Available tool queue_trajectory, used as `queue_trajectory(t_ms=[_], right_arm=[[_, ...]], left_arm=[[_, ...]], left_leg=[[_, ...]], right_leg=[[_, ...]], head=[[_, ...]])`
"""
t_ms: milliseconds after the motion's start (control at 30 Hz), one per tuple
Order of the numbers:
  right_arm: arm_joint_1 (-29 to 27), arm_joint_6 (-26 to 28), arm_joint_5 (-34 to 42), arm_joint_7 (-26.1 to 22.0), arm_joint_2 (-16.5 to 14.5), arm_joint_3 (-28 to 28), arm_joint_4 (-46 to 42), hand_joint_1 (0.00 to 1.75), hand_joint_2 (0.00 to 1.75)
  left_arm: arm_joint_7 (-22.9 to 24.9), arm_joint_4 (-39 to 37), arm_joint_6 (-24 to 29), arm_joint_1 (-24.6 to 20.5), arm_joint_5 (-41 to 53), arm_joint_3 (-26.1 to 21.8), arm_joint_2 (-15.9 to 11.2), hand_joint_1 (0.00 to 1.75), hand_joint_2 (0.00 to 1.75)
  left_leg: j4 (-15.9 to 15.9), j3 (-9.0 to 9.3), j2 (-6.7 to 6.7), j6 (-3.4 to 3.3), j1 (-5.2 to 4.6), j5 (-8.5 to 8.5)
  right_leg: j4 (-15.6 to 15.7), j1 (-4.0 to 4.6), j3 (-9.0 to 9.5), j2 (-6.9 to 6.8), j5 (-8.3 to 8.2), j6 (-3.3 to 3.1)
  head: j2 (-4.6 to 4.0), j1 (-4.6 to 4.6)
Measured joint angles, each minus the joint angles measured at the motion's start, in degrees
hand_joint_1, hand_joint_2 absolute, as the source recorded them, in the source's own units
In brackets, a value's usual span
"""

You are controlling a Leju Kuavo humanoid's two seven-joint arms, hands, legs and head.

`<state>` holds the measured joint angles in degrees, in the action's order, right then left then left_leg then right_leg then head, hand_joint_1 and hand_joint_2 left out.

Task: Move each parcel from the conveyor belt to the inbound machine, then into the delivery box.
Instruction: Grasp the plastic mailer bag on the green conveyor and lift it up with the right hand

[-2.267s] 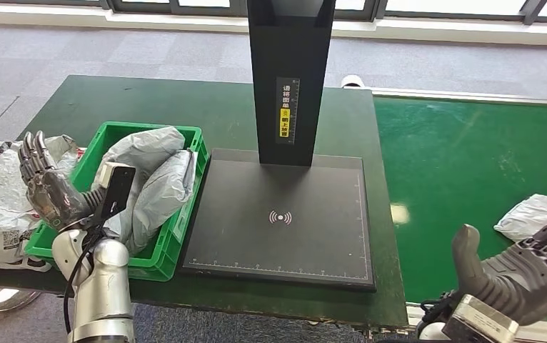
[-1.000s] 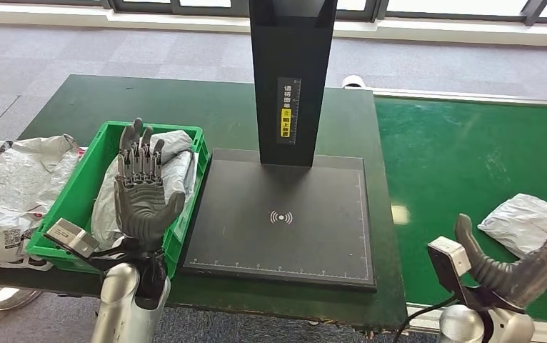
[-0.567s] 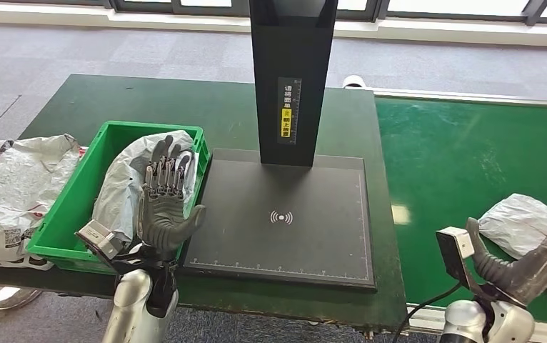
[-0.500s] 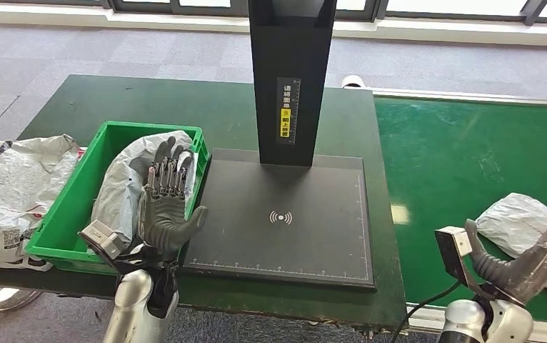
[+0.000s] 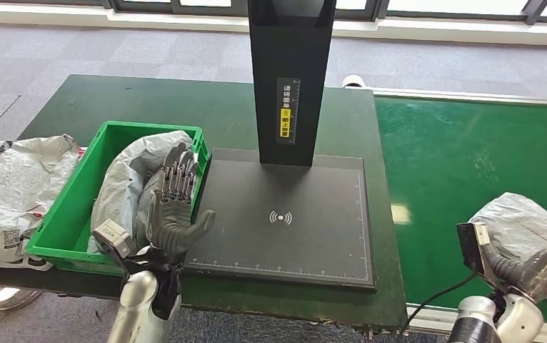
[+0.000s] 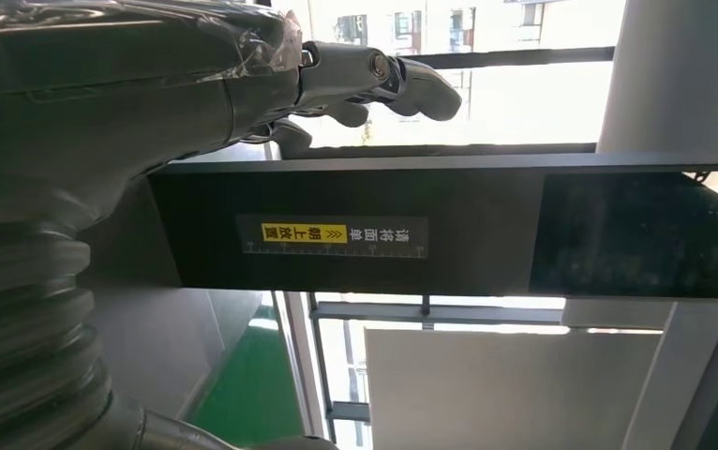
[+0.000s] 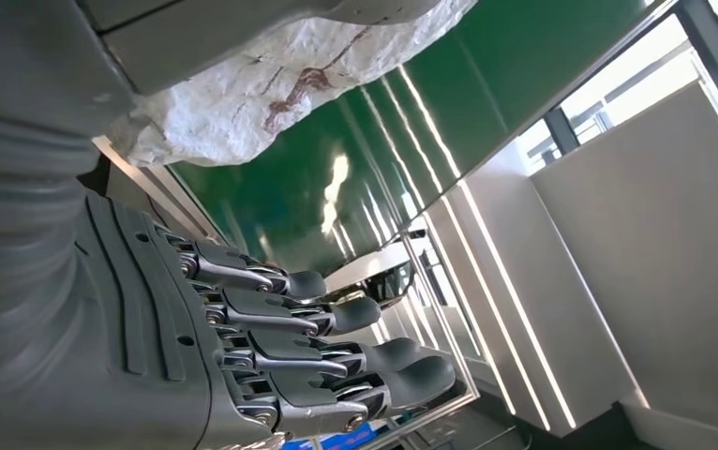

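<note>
Grey carpet and a window wall lie behind the long dark-green counter [image 5: 185,100], with the bright green conveyor belt [image 5: 470,150] joining its right edge. At the counter's middle stands the black inbound machine, a flat scanning plate with a tall post [image 5: 285,229], and its plate is bare. Near the left edge, the green plastic delivery box [image 5: 71,207] already holds grey plastic parcels [image 5: 124,189], so part of the job looks done. One crumpled white plastic parcel [image 5: 513,221] waits on the belt's near right, unscanned. Crumpled silver bags [image 5: 6,179] lie at the far left edge.

Compared with two seconds ago, the left robot hand [image 5: 174,207] has left the box's outer side and stands over its inner rim, fingers spread, holding nothing. The right robot hand [image 5: 542,268] has come down over the white parcel's near side, open and not yet gripping it.
</note>
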<state>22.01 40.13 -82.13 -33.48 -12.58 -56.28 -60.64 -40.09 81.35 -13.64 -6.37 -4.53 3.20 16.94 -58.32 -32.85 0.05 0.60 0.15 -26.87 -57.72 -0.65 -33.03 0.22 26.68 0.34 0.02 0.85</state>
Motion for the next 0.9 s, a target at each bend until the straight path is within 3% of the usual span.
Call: queue_trajectory(t_ms=[267, 467, 533, 633, 900], right_arm=[[0.37, 0.02, -0.33, 1.19, 0.7, -0.63, 1.92, 0.0, 1.75], [0.36, 0.02, -2.22, 5.57, 1.37, -0.64, 3.04, 0.0, 1.75], [0.32, 0.02, -3.93, 9.18, 1.88, -0.58, 3.62, 0.0, 1.75], [0.29, 0.02, -6.4, 18.2, 3.77, 0.21, 5.94, 0.0, 1.75], [0.39, 0.02, -7.9, 38.9, 12.38, 8.42, 17.6, 0.0, 1.75]], left_arm=[[0.0, -0.63, 0.04, -0.08, 0.03, 0.22, 0.0, 0.0, 1.75], [0.0, -1.16, 0.13, -0.21, 0.03, 0.47, 0.0, 0.0, 1.75], [0.0, -1.4, 0.13, -0.27, 0.03, 0.6, 0.0, 0.0, 1.75], [0.0, -1.79, 0.13, -0.35, 0.27, 0.82, 0.0, 0.0, 1.75], [0.0, -2.31, 0.7, -0.43, 0.79, 0.95, 0.0, 0.0, 1.75]], left_leg=[[0.0, 0.0, 0.0, 0.0, 0.0, 0.0], [0.0, 0.0, 0.0, 0.0, 0.0, 0.0], [0.0, -0.01, 0.0, 0.0, -0.01, 0.0], [0.0, -0.01, -0.02, 0.0, -0.01, 0.0], [0.0, -0.02, -0.02, -0.01, -0.02, -0.01]], right_leg=[[0.0, 0.0, 0.0, 0.0, 0.0, 0.0], [0.0, -0.01, 0.01, 0.0, 0.0, 0.0], [0.0, -0.01, 0.02, 0.0, 0.0, 0.0], [0.0, -0.02, 0.03, -0.02, 0.0, 0.01], [0.0, -0.03, 0.03, -0.02, -0.01, 0.01]], head=[[0.0, 0.0], [0.0, 0.0], [0.0, 0.0], [0.0, 0.0], [0.0, 0.0]])
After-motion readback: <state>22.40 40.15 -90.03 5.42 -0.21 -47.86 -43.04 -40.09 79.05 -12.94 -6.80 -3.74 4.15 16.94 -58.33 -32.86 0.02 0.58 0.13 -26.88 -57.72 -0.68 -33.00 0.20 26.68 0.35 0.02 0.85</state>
